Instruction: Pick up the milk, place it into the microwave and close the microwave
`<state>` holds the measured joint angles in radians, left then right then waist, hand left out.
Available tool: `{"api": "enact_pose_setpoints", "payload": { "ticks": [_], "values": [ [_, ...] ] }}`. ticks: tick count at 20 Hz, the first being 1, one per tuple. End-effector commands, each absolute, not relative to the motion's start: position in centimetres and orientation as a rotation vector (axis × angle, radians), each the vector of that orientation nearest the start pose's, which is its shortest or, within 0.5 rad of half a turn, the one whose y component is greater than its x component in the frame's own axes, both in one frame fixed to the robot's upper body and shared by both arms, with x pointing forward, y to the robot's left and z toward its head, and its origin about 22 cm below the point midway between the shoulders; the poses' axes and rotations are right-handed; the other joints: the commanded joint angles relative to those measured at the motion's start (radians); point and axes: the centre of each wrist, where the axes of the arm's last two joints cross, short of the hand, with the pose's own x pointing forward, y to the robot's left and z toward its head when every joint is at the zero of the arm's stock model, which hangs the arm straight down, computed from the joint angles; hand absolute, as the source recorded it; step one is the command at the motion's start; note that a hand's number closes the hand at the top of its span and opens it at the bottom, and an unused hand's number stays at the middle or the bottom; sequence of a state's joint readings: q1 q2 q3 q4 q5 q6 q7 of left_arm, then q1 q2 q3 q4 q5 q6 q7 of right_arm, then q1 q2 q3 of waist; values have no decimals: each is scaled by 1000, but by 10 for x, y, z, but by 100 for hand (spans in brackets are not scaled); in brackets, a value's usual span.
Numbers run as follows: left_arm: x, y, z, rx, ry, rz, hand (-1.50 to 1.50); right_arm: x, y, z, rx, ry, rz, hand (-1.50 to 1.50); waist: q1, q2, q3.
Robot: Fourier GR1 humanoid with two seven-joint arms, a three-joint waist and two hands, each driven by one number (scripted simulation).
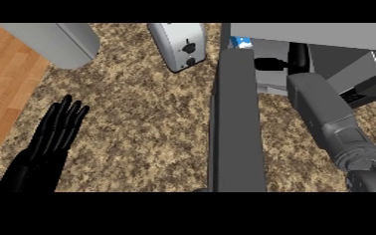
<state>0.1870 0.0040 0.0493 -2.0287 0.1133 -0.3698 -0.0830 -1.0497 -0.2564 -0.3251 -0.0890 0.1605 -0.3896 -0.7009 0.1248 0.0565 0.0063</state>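
Note:
The milk (pixel 239 42), a blue and white carton, shows only as a small patch inside the microwave (pixel 308 30) at the top right, just past the door's far end. The microwave door (pixel 236 124) stands open, seen edge-on as a long dark grey slab running down the middle of the view. My right forearm reaches into the microwave's opening, and my right hand (pixel 298 57) is a dark shape inside, to the right of the milk and partly in shadow. Over the counter at the lower left, my left hand (pixel 57 127) rests open with straight fingers.
A silver toaster (pixel 180 45) stands at the back of the speckled counter (pixel 140 124), left of the door. A grey rounded object (pixel 62 42) sits at the top left. A wooden floor shows past the counter's edge (pixel 16 79) on the left.

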Motion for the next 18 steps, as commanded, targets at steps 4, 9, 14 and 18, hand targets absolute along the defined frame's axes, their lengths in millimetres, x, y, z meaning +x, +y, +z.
{"api": "enact_pose_setpoints", "payload": {
  "ticks": [4,9,14,18],
  "values": [
    [186,234,72,-265,-1937,-203,-150,417,-258,-2,-449,-1809,122,-150,-34,-15,-1],
    [194,238,69,-286,-1908,-234,-150,409,-229,-20,-381,-1817,100,-150,-41,-18,-2],
    [190,234,49,-331,-1853,-264,-150,395,-253,-36,-218,-1819,42,-150,-69,-31,-3],
    [210,236,37,-375,-1826,-328,-150,385,-239,-53,-167,-1823,42,-150,-94,-41,-5]
  ]
}}
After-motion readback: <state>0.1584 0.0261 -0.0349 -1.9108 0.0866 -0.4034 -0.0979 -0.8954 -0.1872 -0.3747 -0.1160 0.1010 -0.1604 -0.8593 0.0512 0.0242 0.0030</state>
